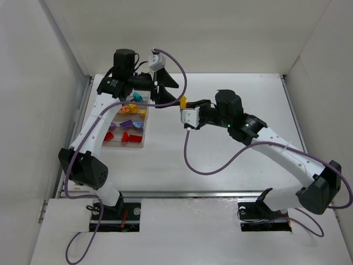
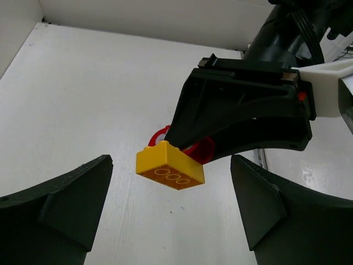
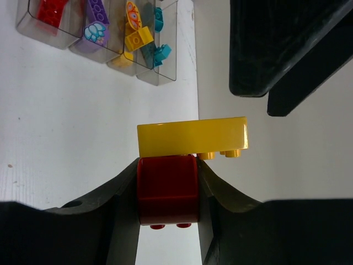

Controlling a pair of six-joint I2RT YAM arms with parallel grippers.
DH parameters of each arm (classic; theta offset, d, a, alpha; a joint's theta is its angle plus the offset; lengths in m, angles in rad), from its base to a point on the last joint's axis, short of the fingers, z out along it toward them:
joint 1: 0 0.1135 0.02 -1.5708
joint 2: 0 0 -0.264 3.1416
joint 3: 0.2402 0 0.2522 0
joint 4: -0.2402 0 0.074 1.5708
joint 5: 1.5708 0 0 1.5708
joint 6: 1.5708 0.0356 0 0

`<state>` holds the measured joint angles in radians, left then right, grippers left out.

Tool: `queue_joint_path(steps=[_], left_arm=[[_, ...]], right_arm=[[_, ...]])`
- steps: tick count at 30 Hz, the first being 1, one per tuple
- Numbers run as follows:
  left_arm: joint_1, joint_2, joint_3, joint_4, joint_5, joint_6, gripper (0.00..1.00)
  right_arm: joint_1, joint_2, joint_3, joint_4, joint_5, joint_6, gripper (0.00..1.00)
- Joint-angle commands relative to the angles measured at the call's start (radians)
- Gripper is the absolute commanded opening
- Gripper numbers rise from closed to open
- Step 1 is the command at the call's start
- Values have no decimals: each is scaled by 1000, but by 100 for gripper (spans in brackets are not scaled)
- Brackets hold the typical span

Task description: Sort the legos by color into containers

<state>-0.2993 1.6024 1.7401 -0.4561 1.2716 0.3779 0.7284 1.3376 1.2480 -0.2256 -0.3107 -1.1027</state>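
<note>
Right hand (image 3: 168,171) pinches the red brick (image 3: 167,193); the joined yellow brick's (image 3: 190,135) long axis runs across that grip. Left hand (image 2: 171,163) stands wide.

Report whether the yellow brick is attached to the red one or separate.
Attached: the yellow brick sits pressed onto the red brick, which the right fingers clamp.

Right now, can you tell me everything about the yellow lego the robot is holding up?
The yellow lego is a shiny plastic rectangular brick, with small studs on one face and three round rings on the opposite face. It is stuck to a dark red brick and juts out past one side of it. The right gripper pinches only the red brick. The open left gripper has a finger on each side of the yellow lego, not touching it.
</note>
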Motion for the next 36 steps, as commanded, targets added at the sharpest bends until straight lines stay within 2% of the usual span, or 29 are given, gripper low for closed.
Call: queue_joint_path(steps=[1,5,10,11,14,15,18,19,21,27,32,36], left_arm=[[-9,-2,-27,80,17,-91,85],[-30,7,-37,80,-61,-91,85],[-63,16,-28,71,-51,-114,84],[-63,16,-28,71,-51,-96,80],[-63,16,-28,57,-63,-73,63],[-63,25,-28,48,-75,-73,50],[-63,34,-28,7,-75,-41,31],[-63,43,-28,-3,-75,-40,14],[-63,44,-16,-21,-75,-28,0],[-24,53,-5,-110,-45,13,0],[-12,53,19,-309,-142,278,0],[-12,34,-19,-345,-179,320,0]], right_arm=[[22,-18,14,49,21,-8,0],[22,-18,14,58,21,-17,0],[22,-9,33,58,12,-26,0],[22,-9,33,58,12,-26,0],[22,-9,44,58,12,-26,0],[22,-9,44,58,12,-26,0],[22,-9,44,58,12,-36,0],[22,-9,44,58,12,-36,0],[22,-18,44,58,12,-36,0],[22,-28,2,58,82,-36,0],[9,-28,2,58,101,46,0],[9,-6,2,58,122,46,0]])
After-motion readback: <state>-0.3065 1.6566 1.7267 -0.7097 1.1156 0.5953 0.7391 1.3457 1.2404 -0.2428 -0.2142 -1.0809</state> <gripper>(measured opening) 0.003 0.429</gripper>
